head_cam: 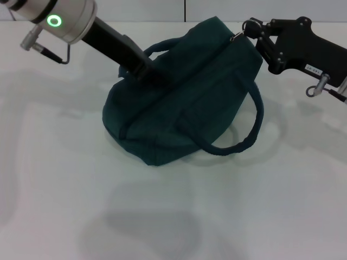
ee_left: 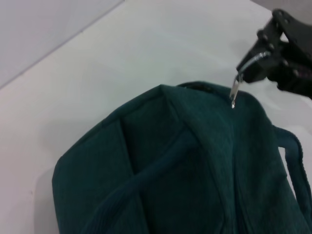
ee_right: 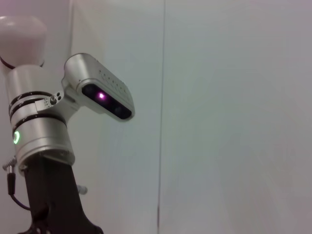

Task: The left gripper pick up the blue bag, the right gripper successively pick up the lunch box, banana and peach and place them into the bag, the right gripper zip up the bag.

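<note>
On the white table, centre of my head view: the blue bag is held upright, mouth seam drawn closed along the top as far as I can see. One loop handle droops toward me and hangs above the table on my right side; the other handle arches up at the far side, just by my left arm.

Left gripper: reaches down from the upper left, green ring light lit on the silver cuff. Its tip is pressed into the bag's fabric near the far handle. The fingers are buried in the dark cloth, so I cannot tell whether they stand apart or are pinched on the fabric.

Right gripper: comes in from the upper right, small white label showing on the arm. Its fingertips are together on the metal zip pull at the bag's far right end. The left wrist view shows it better: the silver zip pull hangs from the black gripper, clamped there, its lower end touching the top corner of the bag.

Right wrist view: only my left wrist camera housing and the left arm's cuff against a pale wall.
</note>
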Available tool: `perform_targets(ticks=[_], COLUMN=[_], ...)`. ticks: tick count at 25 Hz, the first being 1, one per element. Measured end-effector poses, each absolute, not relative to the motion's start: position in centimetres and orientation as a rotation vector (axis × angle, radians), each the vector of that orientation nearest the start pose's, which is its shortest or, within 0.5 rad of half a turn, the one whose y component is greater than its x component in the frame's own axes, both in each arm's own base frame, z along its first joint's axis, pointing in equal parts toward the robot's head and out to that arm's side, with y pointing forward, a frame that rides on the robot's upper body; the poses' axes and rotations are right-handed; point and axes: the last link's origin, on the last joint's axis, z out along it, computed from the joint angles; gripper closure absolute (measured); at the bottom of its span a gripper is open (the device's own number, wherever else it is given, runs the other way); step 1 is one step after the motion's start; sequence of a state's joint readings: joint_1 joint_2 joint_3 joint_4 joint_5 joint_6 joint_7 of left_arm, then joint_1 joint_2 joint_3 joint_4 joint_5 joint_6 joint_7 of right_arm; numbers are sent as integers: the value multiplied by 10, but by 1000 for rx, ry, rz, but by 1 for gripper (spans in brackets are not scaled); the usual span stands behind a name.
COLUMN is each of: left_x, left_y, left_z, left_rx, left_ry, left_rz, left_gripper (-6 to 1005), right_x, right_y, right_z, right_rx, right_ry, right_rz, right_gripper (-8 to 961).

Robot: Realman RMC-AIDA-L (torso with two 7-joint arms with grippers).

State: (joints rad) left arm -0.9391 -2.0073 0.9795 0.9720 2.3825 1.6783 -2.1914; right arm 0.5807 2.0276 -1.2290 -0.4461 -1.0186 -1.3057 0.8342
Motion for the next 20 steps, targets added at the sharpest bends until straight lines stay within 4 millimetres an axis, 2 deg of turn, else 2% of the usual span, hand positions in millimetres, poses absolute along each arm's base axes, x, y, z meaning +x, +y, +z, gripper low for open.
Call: perform_targets(ticks=[11,15,20], left_x=[-131,-132,-134], left_y=[386,384,384], left_z=[46,49,51], left_rx=[-2988,-2996,-2993], left_ry=[-728,-727,-723], left_rz=[173,188,196], left_gripper=[946,949,952], right_x=[191,198,211], right_y=[367,378,387], right_z=[-6,-7,-17], right_rx=[-2384,-2352,-2347], right_ry=[105,165,245], right_rz=[1151,1075,943], right_gripper=[873,872,871])
